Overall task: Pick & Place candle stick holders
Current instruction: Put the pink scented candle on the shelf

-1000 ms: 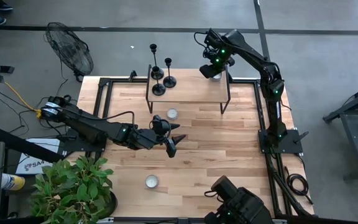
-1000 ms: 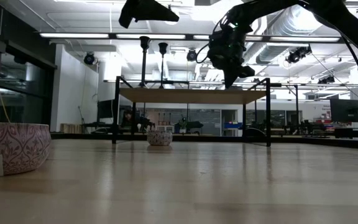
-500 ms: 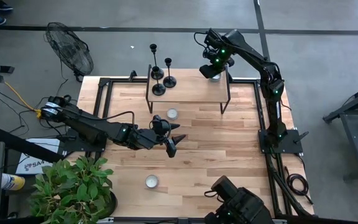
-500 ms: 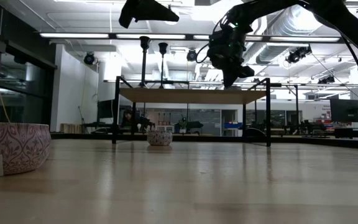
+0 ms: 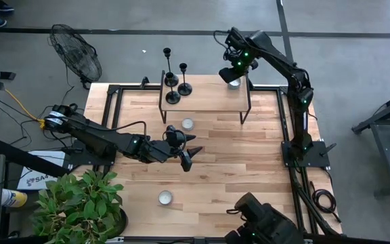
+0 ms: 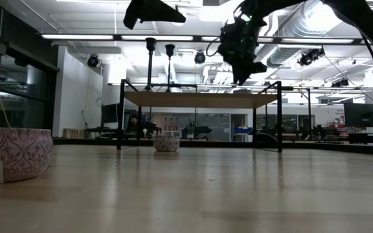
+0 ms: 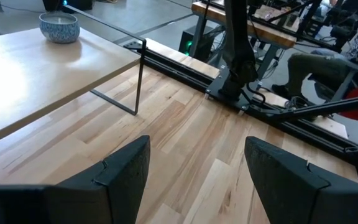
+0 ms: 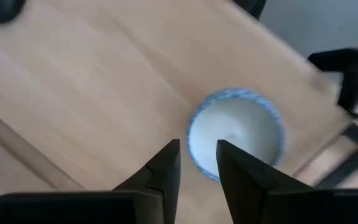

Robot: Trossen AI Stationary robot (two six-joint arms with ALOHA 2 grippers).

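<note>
Right gripper (image 5: 231, 76) hovers over a small bowl (image 8: 235, 142) on the raised shelf (image 5: 208, 102); candlesticks untouched.
Three candlesticks (image 5: 173, 81) stand together at the shelf's far left corner, well apart from both arms. Right jaws narrow and empty, just above the blue-rimmed bowl at the shelf's right end. Left gripper (image 5: 187, 157) waits over the middle of the worktop (image 5: 249, 183), jaws wide, holding nothing. Two more small bowls: one on the worktop under the shelf's front edge (image 5: 187, 124), one near the front (image 5: 164, 197). Judgement: to pick a candlestick well, travel left along the shelf, open the jaws, come in level at mid-stem, close gently on one stem only; the bases sit close, so a sideways bump could topple the neighbours.
</note>
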